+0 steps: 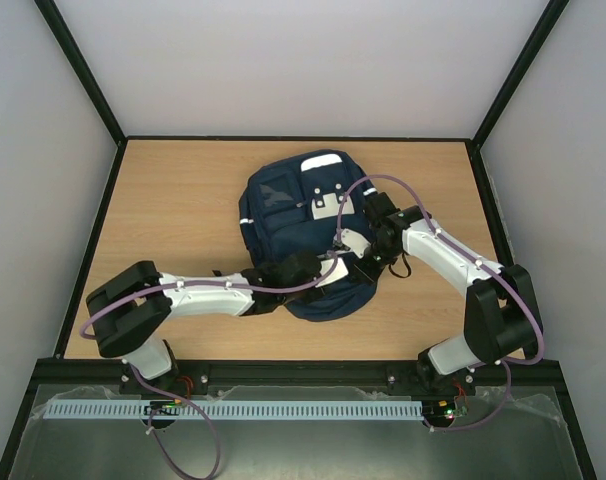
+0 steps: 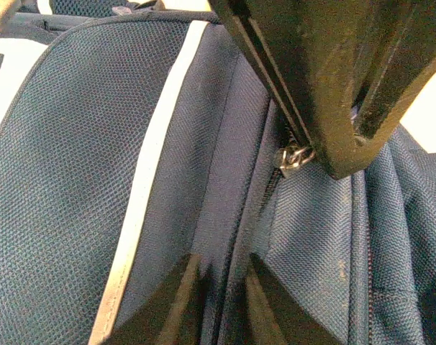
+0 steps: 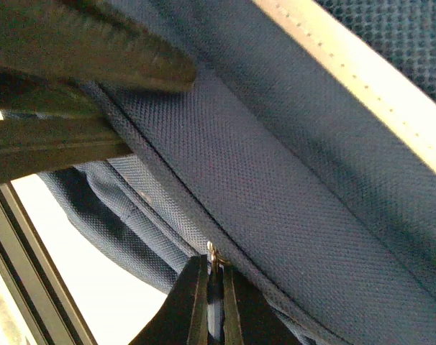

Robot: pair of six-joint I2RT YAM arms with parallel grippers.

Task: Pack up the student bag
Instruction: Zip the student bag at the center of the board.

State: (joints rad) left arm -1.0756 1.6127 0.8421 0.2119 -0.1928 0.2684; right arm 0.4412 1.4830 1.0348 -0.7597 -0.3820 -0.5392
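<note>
Now, right gripper [image 3: 213, 272]: fingers pressed together on the small metal zipper pull [image 3: 212, 251], pinching it at the very tips.
Left gripper [image 2: 221, 260]: its two fingers stand a narrow way apart, astride the zipper track [image 2: 265, 208]. I cannot tell whether they nip the fabric or only sit over it.
Gripper to gripper: close together, facing each other along the same seam. The right one's dark fingers fill the top of the left wrist view.
Around the seam: navy weave, with loose folds on one side and a white stripe [image 2: 155, 172] running alongside on the other.
Student bag [image 1: 283, 210]: lies flat near the middle of the table [image 1: 183, 200], front pockets up, with the left arm reaching in over its near left edge and the right arm over its right edge.
Done so far, as I judge: the pull is caught and the zipper step is in hand.
Not shown: whether the compartment is open or closed along its length, and whether anything lies inside.
Left to do, as I judge: run the pull along its track. If this is the opening run, loading and closing up come after.
</note>
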